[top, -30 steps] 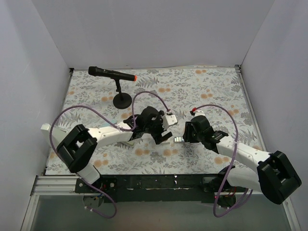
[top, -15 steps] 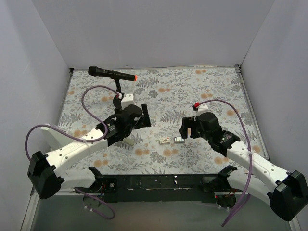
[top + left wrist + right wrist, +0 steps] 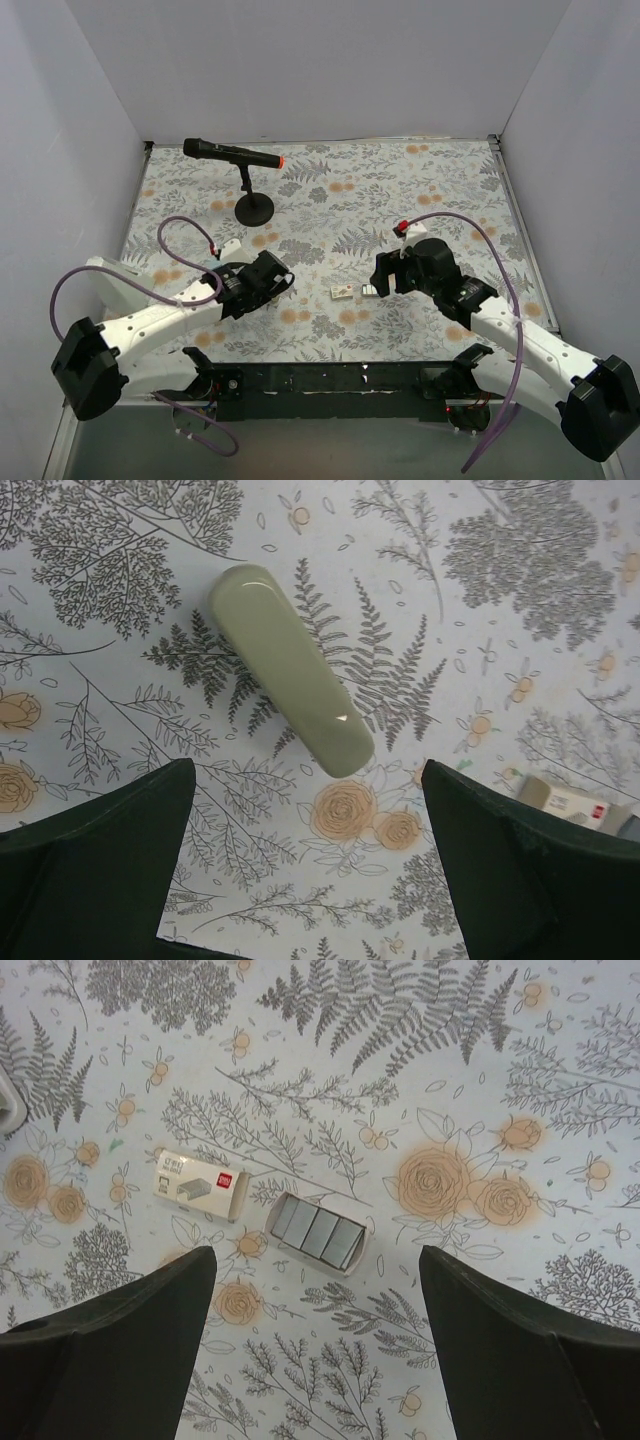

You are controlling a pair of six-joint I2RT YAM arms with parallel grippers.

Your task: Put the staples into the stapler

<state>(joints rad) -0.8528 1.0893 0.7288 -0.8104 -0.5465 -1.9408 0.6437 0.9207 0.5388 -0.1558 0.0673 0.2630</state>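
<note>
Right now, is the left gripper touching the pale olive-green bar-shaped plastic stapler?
Apart. The left wrist view shows bare patterned table between the stapler and the open left gripper on both sides.

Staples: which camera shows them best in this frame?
The right wrist view: the staples lie exposed near the centre, separate strips distinct, beside the cardboard box. In the top external view the staples are only a grey speck. The left wrist view catches just the cardboard box at its right edge.

Olive stapler (image 3: 290, 670) lying flat, staples (image 3: 317, 1232) beside box (image 3: 200, 1186)
</note>
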